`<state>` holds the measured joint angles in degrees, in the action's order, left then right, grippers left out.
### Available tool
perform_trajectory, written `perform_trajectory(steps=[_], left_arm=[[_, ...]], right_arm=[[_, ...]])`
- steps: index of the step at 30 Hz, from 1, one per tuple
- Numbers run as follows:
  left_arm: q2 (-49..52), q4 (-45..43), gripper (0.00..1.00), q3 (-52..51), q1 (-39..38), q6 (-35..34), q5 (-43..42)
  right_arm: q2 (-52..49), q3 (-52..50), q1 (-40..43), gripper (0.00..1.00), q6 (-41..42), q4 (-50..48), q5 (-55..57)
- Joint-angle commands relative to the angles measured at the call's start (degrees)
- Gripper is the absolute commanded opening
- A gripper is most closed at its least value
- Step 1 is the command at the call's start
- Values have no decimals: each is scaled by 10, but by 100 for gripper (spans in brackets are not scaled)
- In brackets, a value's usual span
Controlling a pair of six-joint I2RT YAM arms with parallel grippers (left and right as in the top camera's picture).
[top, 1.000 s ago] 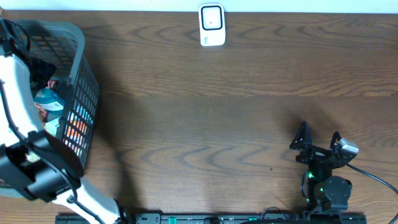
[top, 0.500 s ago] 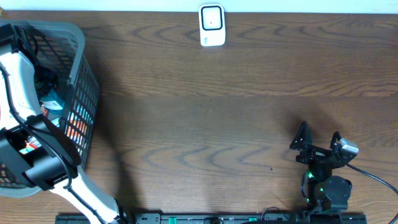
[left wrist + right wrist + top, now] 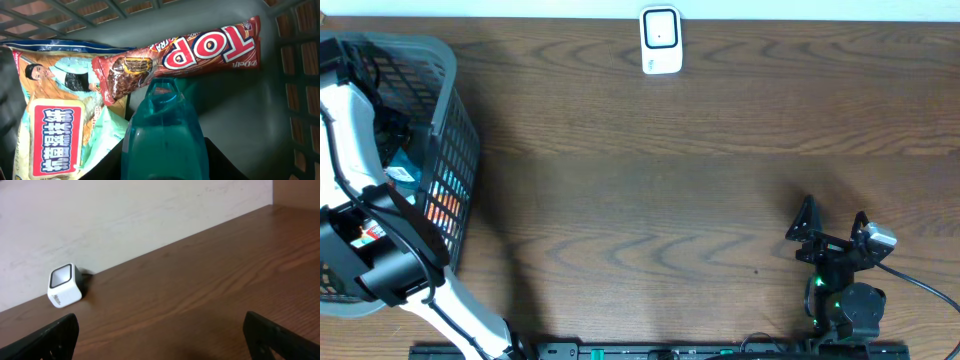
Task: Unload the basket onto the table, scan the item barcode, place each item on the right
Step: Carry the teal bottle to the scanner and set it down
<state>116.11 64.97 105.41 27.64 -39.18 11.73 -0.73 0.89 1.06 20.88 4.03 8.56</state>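
- Over at the left edge of the dark brown wooden table (image 3: pixel 670 200), the left arm is plunged deep into the grey plastic mesh basket (image 3: pixel 448 75).
- On the left wrist camera, the left gripper (image 3: pixel 167 152) has the teal translucent plastic container (image 3: pixel 165 125) right between its jaws!
- Its black fingers (image 3: pixel 112 162) sit flush against both flanks of the container, drawn in to about its width. That reads as a grip, with the container down inside the basket.
- The container's narrower end points up the frame and meets the lower edge of a long red chocolate-bar wrapper (image 3: pixel 200 50) with big white "TOP" lettering.
- Beside the container, on the left of that view, lies a pale snack packet (image 3: pixel 55 125) with a pictured face and a red label. One end of the wrapper overlaps its corner.
- All three sit on the basket's grey floor, close to its slotted wall.
- Across the table, at the lower right, the right gripper (image 3: pixel 834 212) has its jaws thrown wide apart. It holds nothing, with only bare wood between them.
- The small white box-shaped barcode scanner (image 3: pixel 661 40) stands at the middle of the table's far edge. It is well apart from the basket and from both grippers.
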Motion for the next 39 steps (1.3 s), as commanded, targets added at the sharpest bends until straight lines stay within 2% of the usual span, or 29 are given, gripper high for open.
perform_trajectory(steps=[1, 5, 10, 13, 17, 20, 25, 31, 35, 39], left_arm=[[-58, 5, 26, 14, 18, 10, 3], [-133, 5, 25, 14, 29, 9, -2], [-244, -5, 26, 14, 40, 9, -63], [-316, -26, 26, 14, 39, -4, -122], [-410, -64, 26, 14, 30, -40, -252], [-448, -72, 26, 14, -1, -59, -294], [-465, -53, 26, 13, -116, -59, -308], [-423, -47, 26, -9, -307, -49, -301], [-358, -46, 26, -16, -412, 4, -296], [-277, -46, 25, -19, -494, 67, -252]], right_arm=[[2, -2, 8, 99, 7, 0, -1], [2, -2, 8, 99, 7, 0, -1], [2, -2, 8, 99, 7, 0, -1], [2, -2, 8, 99, 7, 0, -1], [2, -2, 8, 99, 7, 0, -1], [2, -2, 8, 99, 7, 0, -1], [2, -2, 8, 99, 7, 0, -1], [2, -2, 8, 99, 7, 0, -1], [2, -2, 8, 99, 7, 0, -1], [2, -2, 8, 99, 7, 0, -1]])
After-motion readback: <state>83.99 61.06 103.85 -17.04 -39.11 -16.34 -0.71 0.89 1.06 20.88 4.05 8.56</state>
